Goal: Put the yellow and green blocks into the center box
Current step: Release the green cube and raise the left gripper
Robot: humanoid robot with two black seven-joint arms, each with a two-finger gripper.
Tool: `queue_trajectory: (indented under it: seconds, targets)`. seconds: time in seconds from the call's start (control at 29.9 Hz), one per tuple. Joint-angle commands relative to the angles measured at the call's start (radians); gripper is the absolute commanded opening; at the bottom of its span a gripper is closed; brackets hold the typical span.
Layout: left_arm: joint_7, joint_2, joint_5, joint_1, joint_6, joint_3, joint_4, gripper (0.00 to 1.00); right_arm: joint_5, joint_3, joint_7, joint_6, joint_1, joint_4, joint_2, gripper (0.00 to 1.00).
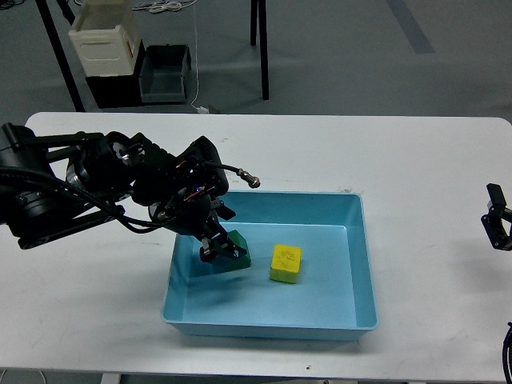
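The blue center box (pixel 356 264) sits on the white table. A yellow block (pixel 286 264) lies on its floor near the middle. My left gripper (pixel 216 245) reaches down into the box's left part. Its fingers are still on the left side of the green block (pixel 238 253), which is down at the box floor, left of the yellow block and apart from it. My right gripper (pixel 497 226) is at the right edge of the view, above the table's right end and far from the box. It is small and dark, and nothing shows in it.
The white table (pixel 416 160) extends on all sides of the box. Beyond its far edge, on the floor, stand a cream crate (pixel 102 38), a dark bin (pixel 166 74) and black frame legs (pixel 260 40). My left arm (pixel 88 180) lies over the table's left part.
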Motion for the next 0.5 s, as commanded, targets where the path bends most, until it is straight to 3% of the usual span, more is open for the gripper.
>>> queue_trajectory:
  seconds: [0.0,0.3,0.47]
  targets:
    - [0.000,0.002,-0.050,0.027,0.000,-0.062,0.001,1.00,0.001,-0.002,0.000,0.003,0.003,0.004,0.000,1.00]
    - [0.000,0.092,-0.525,0.130,0.000,-0.308,-0.001,1.00,-0.002,-0.010,0.000,0.019,0.067,0.005,-0.002,1.00]
    - [0.000,0.138,-0.942,0.301,0.000,-0.549,-0.001,1.00,0.002,-0.008,0.000,0.017,0.121,0.005,0.096,1.00]
